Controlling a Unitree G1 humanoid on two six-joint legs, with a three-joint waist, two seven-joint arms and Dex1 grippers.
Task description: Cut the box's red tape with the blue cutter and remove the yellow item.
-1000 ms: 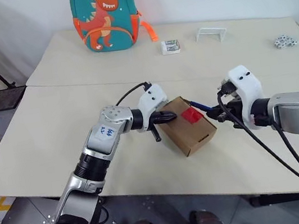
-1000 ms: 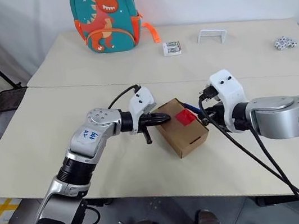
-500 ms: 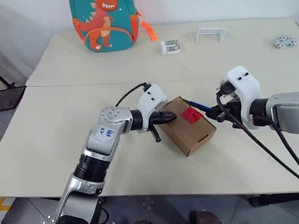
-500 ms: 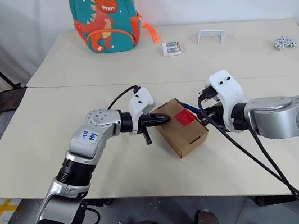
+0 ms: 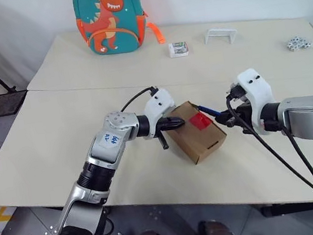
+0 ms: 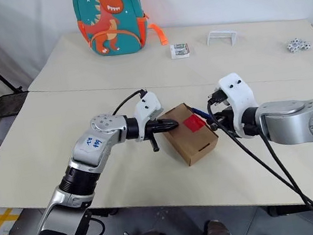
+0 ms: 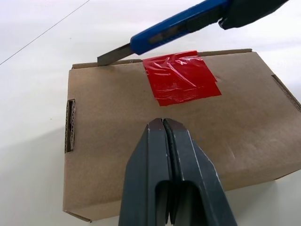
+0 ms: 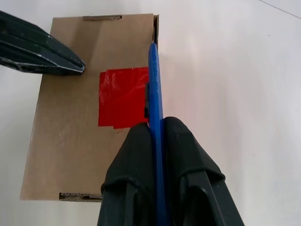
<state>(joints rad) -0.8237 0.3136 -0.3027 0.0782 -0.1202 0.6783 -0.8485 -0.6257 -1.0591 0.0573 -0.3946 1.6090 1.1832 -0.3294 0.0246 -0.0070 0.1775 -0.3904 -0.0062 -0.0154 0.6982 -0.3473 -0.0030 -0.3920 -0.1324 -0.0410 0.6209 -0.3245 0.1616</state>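
The box (image 5: 195, 131) sits near the front middle of the table (image 5: 56, 121), still sealed, so the cutting step is in hand and the yellow item is presumably still inside. At the box's left end the left gripper (image 7: 162, 128), fingers pressed together and empty, braces the top face. At its right end the right gripper (image 8: 156, 134) clamps the blue cutter (image 7: 180, 24), blade lying along the box's far seam just beside the red tape (image 7: 181, 77). Next, I'd judge, the blade must draw through that tape while the box is held steady.
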